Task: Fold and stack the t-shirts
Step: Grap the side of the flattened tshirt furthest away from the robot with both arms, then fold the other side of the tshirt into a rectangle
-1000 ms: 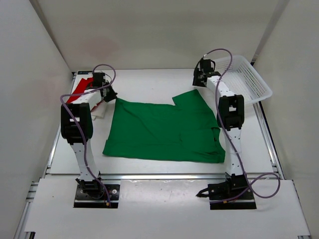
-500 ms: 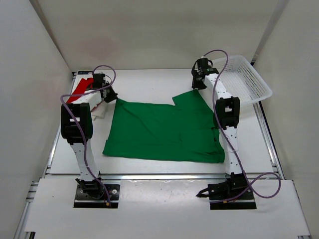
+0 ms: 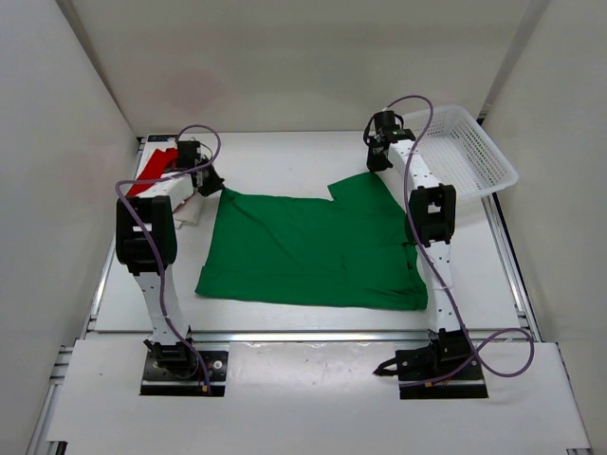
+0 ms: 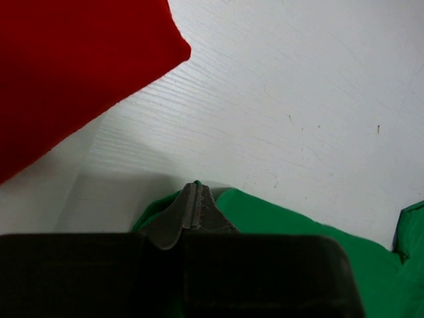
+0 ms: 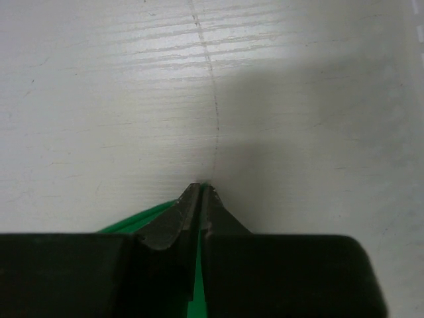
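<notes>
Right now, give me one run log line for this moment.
left tool: shut on green shirt far left corner | right tool: shut on its far right corner | shirt: spread flat

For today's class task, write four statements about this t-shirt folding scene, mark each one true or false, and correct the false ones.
1. The green t-shirt lies spread on the table. True.
2. The red t-shirt is inside the basket. False: it lies at the table's far left, and the basket is at the far right.
3. The right gripper is shut on the green t-shirt's edge. True.
4. The left gripper is wide open over the red t-shirt. False: it is shut at the green t-shirt's far left corner.
</notes>
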